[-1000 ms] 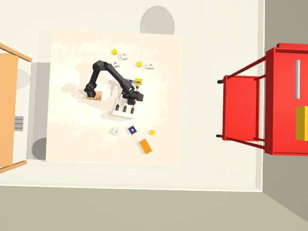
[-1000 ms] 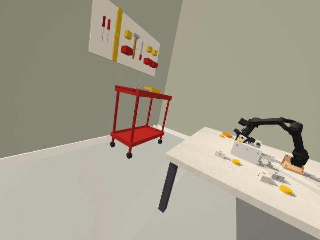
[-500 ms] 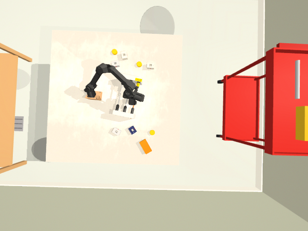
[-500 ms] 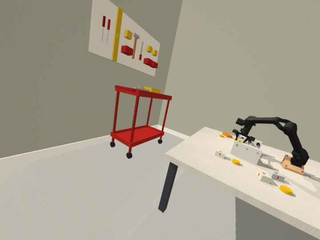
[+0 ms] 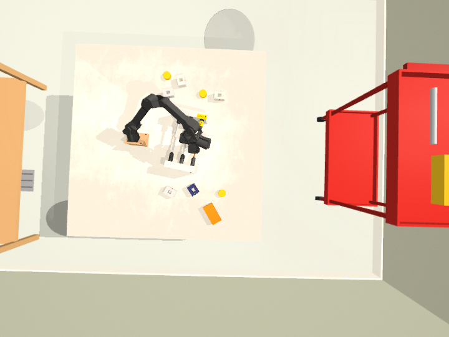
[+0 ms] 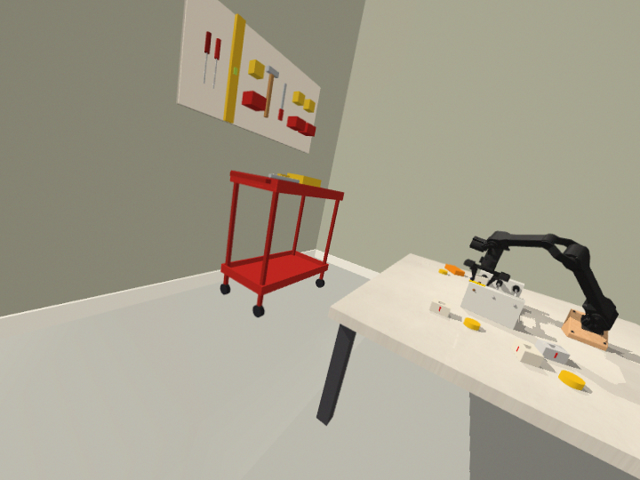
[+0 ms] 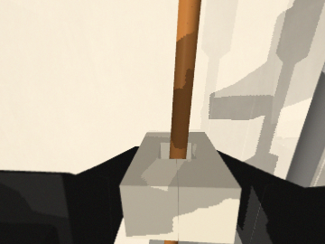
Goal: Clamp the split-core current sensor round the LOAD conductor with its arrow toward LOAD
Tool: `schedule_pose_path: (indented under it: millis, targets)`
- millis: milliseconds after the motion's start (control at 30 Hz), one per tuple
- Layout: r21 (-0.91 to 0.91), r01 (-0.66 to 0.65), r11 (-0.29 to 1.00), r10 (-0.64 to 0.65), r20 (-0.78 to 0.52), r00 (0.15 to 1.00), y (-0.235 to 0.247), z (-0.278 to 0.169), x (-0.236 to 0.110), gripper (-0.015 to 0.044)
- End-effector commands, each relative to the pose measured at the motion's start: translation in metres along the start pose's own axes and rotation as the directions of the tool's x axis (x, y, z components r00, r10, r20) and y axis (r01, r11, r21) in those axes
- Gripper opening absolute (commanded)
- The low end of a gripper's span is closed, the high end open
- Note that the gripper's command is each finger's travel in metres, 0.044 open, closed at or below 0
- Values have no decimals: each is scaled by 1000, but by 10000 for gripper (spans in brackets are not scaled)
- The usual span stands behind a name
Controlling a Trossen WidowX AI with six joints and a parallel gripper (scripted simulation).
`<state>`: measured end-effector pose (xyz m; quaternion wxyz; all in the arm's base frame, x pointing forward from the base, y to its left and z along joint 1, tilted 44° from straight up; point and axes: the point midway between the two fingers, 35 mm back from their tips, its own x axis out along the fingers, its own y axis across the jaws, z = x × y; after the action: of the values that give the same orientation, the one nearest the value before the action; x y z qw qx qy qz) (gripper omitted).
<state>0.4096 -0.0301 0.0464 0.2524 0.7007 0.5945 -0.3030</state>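
In the wrist view, the nearest thing is the grey split-core sensor [image 7: 180, 199], filling the lower middle of the frame between the dark fingers of the gripper [image 7: 181, 212]. The gripper is clamping on the sensor body, its jaws pressing the 2 halves from either side, because that squeeze is what should drive the latch home. A thin seam is running down the middle of the sensor's face, and the halves are looking closed together there; whether the latch has caught I cannot tell.

The orange conductor [image 7: 184, 77] is passing through the square window in the sensor's top and running up to the upper edge of the frame, so the sensor is sitting around it, not beside it. The arrow on the sensor is not showing in any view, so its direction cannot be checked.

Farther off, in the top view, the arm is reaching over the white fixture [image 5: 179, 167] in the middle of the table [image 5: 108, 203], where 3 conductors are lying side by side. The yellow marker [image 5: 201, 117] is standing at the upper end of the rightmost one, just above the gripper.

Farthest, a red cart [image 5: 393, 145] is standing at the right edge, well apart from the table.
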Motion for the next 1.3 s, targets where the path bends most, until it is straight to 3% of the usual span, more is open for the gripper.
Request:
schedule_pose_path:
  millis: [0, 233, 1267]
  targets:
    - [0, 0, 1000, 0, 0, 1000, 0, 0, 0, 79]
    - [0, 0, 1000, 0, 0, 1000, 0, 0, 0, 263]
    - [0, 0, 1000, 0, 0, 1000, 0, 0, 0, 267]
